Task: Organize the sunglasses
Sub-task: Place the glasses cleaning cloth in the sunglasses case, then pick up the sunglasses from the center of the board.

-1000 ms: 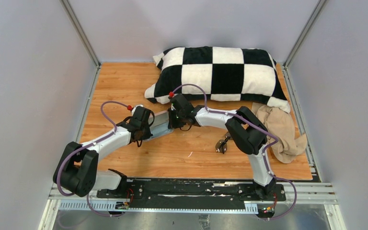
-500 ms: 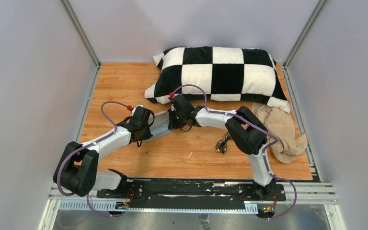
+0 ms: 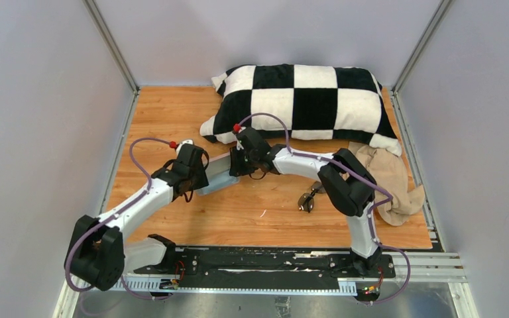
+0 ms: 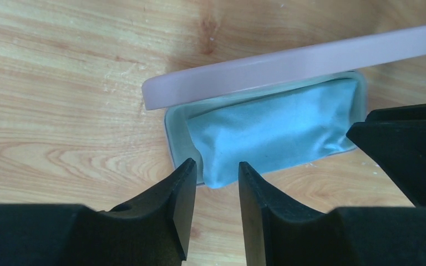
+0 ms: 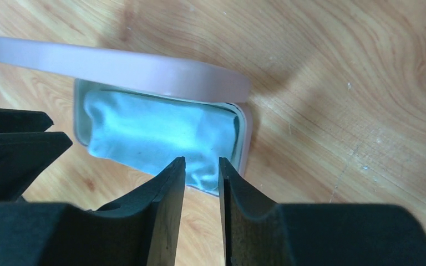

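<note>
The sunglasses [image 3: 307,199], small with dark lenses, lie on the wood by my right arm's elbow, apart from both grippers. The pinkish-grey case [image 3: 217,177] lies between the grippers, lid [image 4: 288,66] raised, with the light blue cloth [image 4: 277,130] inside. My left gripper [image 4: 217,169] is at the case's left end, jaws narrowly apart and empty, tips at the cloth's corner. My right gripper [image 5: 202,163] is at the case's right end, jaws narrowly apart and empty, above the cloth [image 5: 155,130]. In the top view the left gripper [image 3: 202,177] and right gripper [image 3: 237,165] flank the case.
A black-and-white checkered pillow [image 3: 305,103] lies across the back. A beige crumpled cloth [image 3: 388,182] lies at the right edge. Grey walls enclose the wooden table [image 3: 166,112] on three sides.
My left arm has swung a little to the left and its elbow has dropped back. My right gripper has risen slightly. The case and sunglasses stay put.
</note>
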Tool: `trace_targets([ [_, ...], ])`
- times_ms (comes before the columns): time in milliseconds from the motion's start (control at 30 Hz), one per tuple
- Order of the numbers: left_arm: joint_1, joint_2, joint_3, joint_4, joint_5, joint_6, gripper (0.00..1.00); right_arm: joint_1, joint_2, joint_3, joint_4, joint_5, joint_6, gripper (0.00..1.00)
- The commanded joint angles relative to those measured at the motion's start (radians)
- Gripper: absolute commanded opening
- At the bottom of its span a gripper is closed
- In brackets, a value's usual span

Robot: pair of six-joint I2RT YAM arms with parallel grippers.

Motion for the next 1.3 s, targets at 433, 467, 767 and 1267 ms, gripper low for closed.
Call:
trace_targets([
  [433, -0.15, -0.33, -0.038, -0.092, 0.071, -0.055, 0.45, -0.191, -0.844, -0.596, -0.233, 0.373, 0.075, 0.58],
  [467, -0.177, -0.317, -0.035, -0.088, 0.069, -0.064, 0.45, -0.238, -0.917, -0.666, -0.247, 0.366, 0.108, 0.59],
  [767, -0.316, -0.165, 0.025, -0.022, 0.088, -0.084, 0.46, -0.413, -1.144, -0.91, -0.278, 0.27, 0.329, 0.65],
  [1267, -0.35, -0.155, 0.048, -0.017, 0.083, -0.089, 0.47, -0.393, -0.789, -0.713, -0.286, 0.277, 0.446, 0.71],
])
